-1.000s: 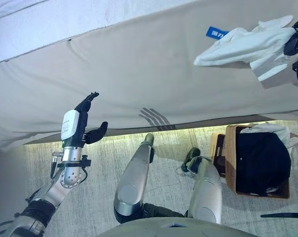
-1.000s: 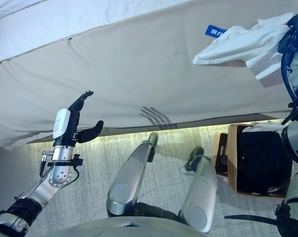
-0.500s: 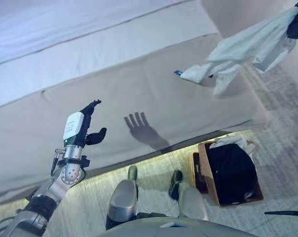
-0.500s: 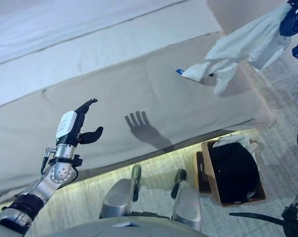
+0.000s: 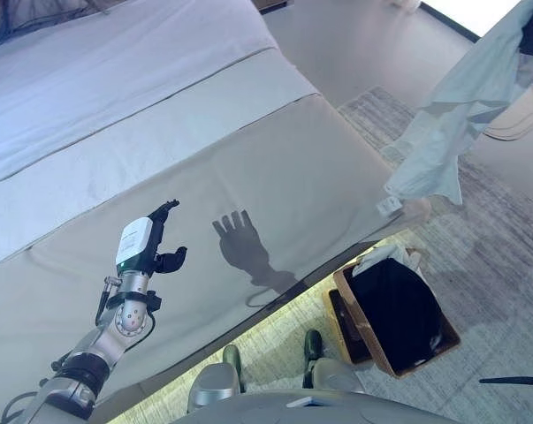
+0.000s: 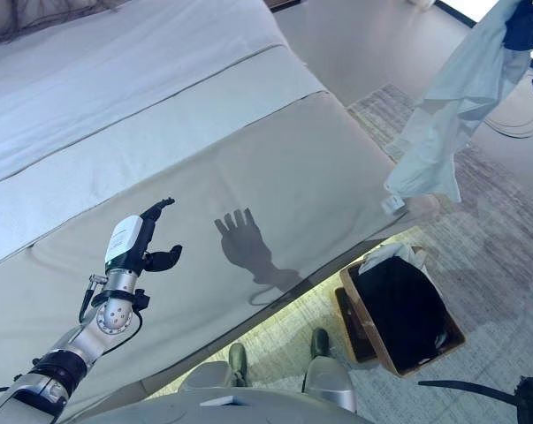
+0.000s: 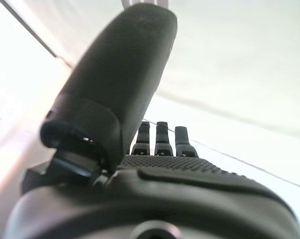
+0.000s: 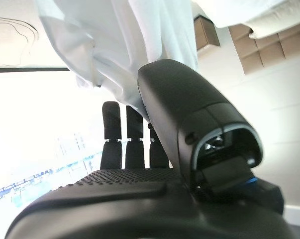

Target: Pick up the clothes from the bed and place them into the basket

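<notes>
High up, right robot hand [image 6: 524, 25] clenched on white shirt [image 5: 456, 124] dangling above basket [image 5: 394, 315]; left robot hand [image 5: 149, 247] released over bed [image 5: 160, 132].

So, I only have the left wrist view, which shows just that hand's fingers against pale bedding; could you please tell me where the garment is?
Observer: The white garment hangs from the right hand, raised clear of the bed past its corner.
Operator: Thank you. Is the grip sound?
Observer: In the right wrist view the cloth runs between thumb and fingers, pinched there.
Operator: And where is the basket, please?
Observer: The basket stands on the floor by the bed's edge, below the hanging cloth in the eye views, with dark clothing already inside.
</notes>
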`<state>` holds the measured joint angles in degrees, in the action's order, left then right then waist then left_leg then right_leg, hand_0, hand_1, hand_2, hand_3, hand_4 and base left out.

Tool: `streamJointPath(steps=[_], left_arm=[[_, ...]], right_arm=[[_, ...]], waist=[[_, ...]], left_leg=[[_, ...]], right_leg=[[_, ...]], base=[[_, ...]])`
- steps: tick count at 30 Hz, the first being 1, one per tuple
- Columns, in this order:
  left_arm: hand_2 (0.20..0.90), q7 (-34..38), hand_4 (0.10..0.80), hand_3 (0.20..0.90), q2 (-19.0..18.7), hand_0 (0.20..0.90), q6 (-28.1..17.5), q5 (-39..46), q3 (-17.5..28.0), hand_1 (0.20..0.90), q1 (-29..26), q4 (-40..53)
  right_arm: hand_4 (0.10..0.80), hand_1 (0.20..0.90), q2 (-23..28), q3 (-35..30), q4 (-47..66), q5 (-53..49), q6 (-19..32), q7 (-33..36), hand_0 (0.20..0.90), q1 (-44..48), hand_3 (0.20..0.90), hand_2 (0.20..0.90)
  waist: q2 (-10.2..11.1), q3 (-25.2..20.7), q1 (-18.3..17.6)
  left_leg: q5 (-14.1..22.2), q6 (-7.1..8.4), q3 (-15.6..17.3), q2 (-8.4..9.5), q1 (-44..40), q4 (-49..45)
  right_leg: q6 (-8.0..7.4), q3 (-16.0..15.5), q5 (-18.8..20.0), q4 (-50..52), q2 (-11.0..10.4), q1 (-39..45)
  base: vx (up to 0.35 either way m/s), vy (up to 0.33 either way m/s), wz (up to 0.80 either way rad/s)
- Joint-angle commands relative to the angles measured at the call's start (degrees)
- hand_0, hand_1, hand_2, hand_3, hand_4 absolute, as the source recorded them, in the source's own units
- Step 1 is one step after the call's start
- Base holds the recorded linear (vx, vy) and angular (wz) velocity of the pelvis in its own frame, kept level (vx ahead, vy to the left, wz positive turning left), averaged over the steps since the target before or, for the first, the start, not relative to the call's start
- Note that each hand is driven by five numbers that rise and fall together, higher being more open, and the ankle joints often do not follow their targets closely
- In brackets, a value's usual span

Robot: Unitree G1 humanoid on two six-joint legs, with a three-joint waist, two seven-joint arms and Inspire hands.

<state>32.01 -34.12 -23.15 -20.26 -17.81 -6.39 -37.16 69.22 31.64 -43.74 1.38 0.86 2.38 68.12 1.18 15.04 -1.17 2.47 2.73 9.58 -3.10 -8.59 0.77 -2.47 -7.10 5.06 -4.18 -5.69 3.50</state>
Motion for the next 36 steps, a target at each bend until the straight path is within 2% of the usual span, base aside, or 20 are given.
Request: streamJointPath(steps=[1, 5, 9, 16, 25, 36], left_arm=[[0.9, 4.3, 0.8, 0.9, -2.5, 0.9, -4.5, -0.8, -1.7, 0.9, -2.3, -1.7], [0.9, 5.0, 0.8, 0.9, -1.1, 0.9, -5.8, -2.3, -1.8, 0.9, -3.0, -4.7], [0.9, 4.8, 0.8, 0.9, 0.0, 0.9, -5.1, -2.7, -1.5, 0.9, -3.5, -5.2], [0.9, 4.2, 0.8, 0.9, 0.1, 0.9, -5.0, -3.3, -0.9, 0.9, -4.7, -5.3], [0.9, 4.3, 0.8, 0.9, 0.2, 0.9, -5.4, -3.8, -0.5, 0.9, -6.0, -6.8], [0.9, 2.2, 0.8, 0.9, 1.3, 0.9, -5.6, -4.1, -1.4, 0.9, -7.5, -7.3]], right_arm=[[0.1, 0.3, 5.3, -2.5, 3.2, -2.9, 0.8, 6.8, 0.3, 0.7, 0.2, 0.3], [0.1, 0.3, 6.4, -4.9, 4.5, -5.4, 1.3, 6.4, 0.3, -0.4, 0.2, 0.3], [0.1, 0.3, 6.9, -8.7, 6.3, -4.9, 1.3, 4.9, 0.3, -4.7, 0.2, 0.3], [0.1, 0.3, 6.6, -17.6, 10.0, -3.2, 1.4, 2.0, 0.3, -18.1, 0.2, 0.3], [0.1, 0.3, 1.2, -25.9, 12.0, 0.1, 3.2, -1.1, 0.3, -32.0, 0.2, 0.3], [0.1, 0.3, -5.5, -27.8, 11.9, -1.3, 4.7, -4.3, 0.3, -38.1, 0.2, 0.3]], waist=[[2.8, -10.5, -0.2], [3.0, -11.2, -2.2], [3.0, -11.6, -3.8], [3.2, -11.9, -6.2], [2.1, -12.1, -8.8], [1.0, -12.3, -10.3]], left_leg=[[-0.9, -0.71, -0.4, -0.61, 3.5, 2.4], [0.0, -0.77, 1.4, -0.94, 2.7, 1.8], [1.1, -0.91, 2.9, -1.05, 2.5, 0.5], [1.8, -1.27, 4.3, -1.09, 2.2, -0.3], [2.0, -1.28, 6.5, -1.32, 1.3, 0.4], [2.6, -1.14, 8.2, -1.45, 1.5, -0.6]], right_leg=[[-3.72, 0.1, -5.3, 7.8, -0.6, -3.1], [-4.14, 1.9, -4.5, 6.9, -0.6, -3.6], [-4.14, 3.5, -4.4, 6.6, -0.1, -4.0], [-4.16, 5.2, -4.2, 6.8, 0.5, -4.5], [-4.33, 6.8, -3.5, 6.1, 1.5, -5.4], [-4.28, 7.5, -3.2, 6.0, 1.9, -6.0]], base=[[-0.011, 0.017, -0.16], [-0.002, 0.03, -0.23], [-0.015, 0.035, -0.3], [-0.015, 0.004, -0.13], [-0.008, 0.0, -0.11], [0.001, -0.007, -0.05]])
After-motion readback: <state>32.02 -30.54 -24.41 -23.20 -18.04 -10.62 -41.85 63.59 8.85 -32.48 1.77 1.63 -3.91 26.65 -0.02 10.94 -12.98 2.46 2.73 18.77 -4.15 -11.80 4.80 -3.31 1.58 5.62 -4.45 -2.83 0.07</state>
